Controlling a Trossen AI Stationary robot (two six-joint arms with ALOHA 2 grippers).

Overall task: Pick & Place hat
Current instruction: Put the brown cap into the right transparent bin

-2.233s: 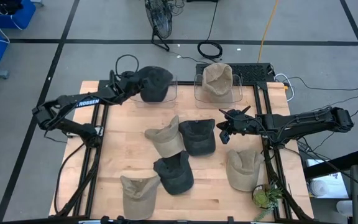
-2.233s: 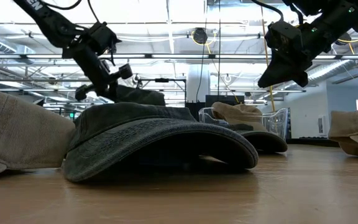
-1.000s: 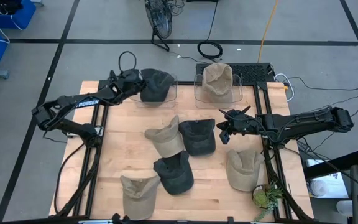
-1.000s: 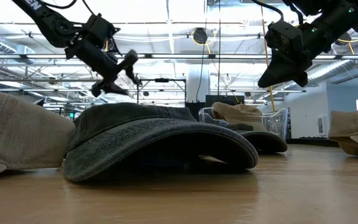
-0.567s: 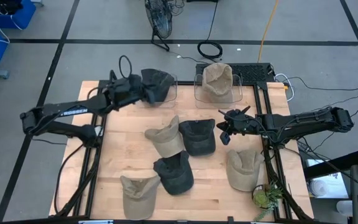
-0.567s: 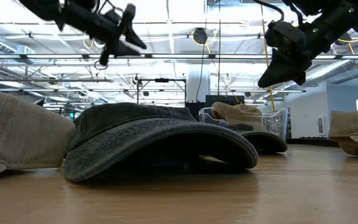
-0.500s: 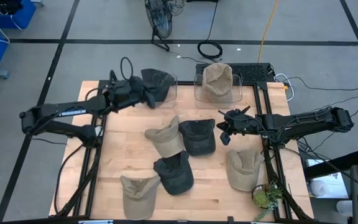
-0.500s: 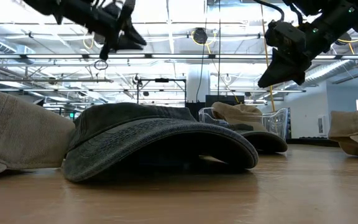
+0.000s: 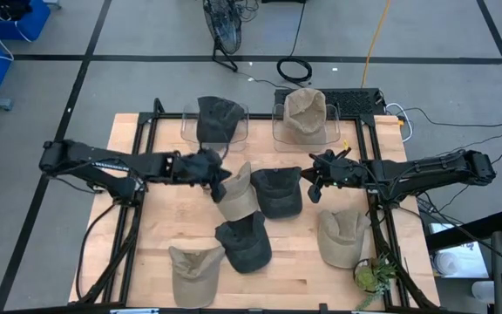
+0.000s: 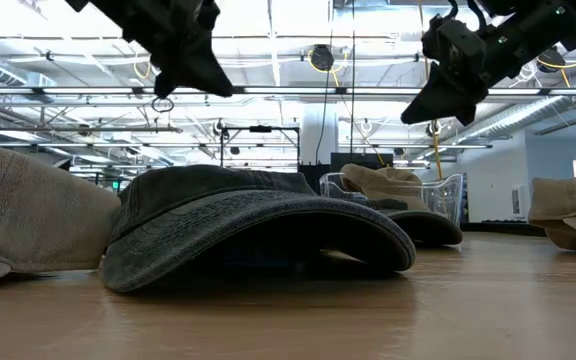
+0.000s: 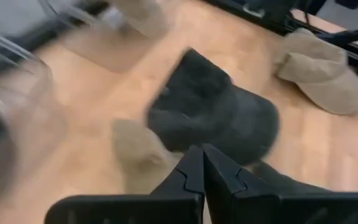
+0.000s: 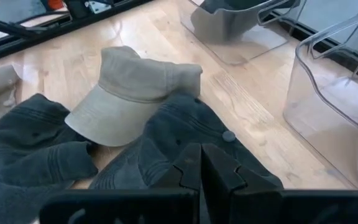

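High view: left gripper [image 9: 219, 174] hangs over the table's [image 9: 299, 262] middle, just beside the tan hat [image 9: 236, 192], fingers pinched together w/ nothing in them. Its tips blend into the dark arm there, so contact w/ the tan hat's edge can't be told. Right gripper [image 9: 315, 185] is up beside the dark hat [image 9: 277, 192], clenched, empty. A dark hat sits in the left clear bin [image 9: 215, 121], a tan one in the right clear bin [image 9: 304, 118]. Three more hats lie toward the near edge; a potted plant [image 9: 372, 276] at the corner is partly cut by the frame rail.

Low view: a big dark hat brim [image 10: 258, 228] fills the foreground and hides most of the table behind; hats at both edges are cut off.

Left wrist view: heavily blurred; only dark and tan hat shapes under the pressed-together fingers [image 11: 216, 171]. Right wrist view: fingers meet over the dark hat.
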